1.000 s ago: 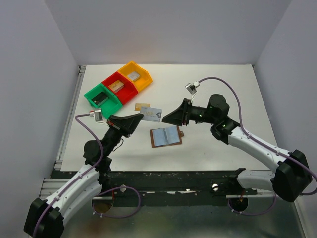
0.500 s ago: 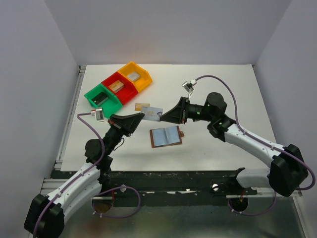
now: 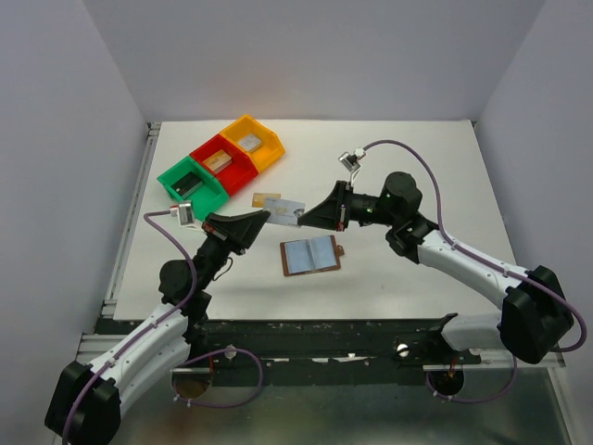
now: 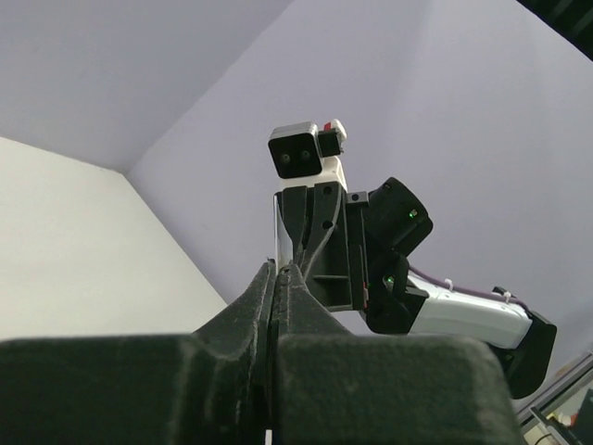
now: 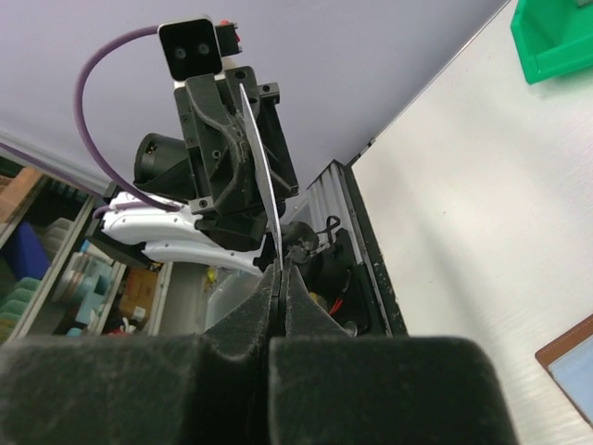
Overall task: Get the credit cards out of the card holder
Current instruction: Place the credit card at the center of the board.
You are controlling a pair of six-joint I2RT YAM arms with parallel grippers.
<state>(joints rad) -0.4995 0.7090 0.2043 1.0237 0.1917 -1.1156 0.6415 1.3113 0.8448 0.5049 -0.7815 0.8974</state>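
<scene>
A silvery light-blue credit card (image 3: 283, 213) hangs above the table between both grippers. My left gripper (image 3: 268, 218) pinches its left end; in the left wrist view the fingertips (image 4: 276, 271) press together on the card's thin edge (image 4: 275, 227). My right gripper (image 3: 301, 217) is shut on the right end, and the card (image 5: 260, 158) rises edge-on from its tips (image 5: 280, 269). A gold-tan credit card (image 3: 266, 198) lies flat on the table just behind. The brown card holder (image 3: 310, 254) lies open, light-blue faces up, in front of both grippers.
Green (image 3: 192, 185), red (image 3: 222, 164) and yellow (image 3: 251, 141) bins stand in a diagonal row at the back left, each holding a small block. The table's left rail (image 3: 130, 222) runs beside my left arm.
My right gripper has moved left to the card's free end and closed on it. My left gripper has stayed in place with the card.
</scene>
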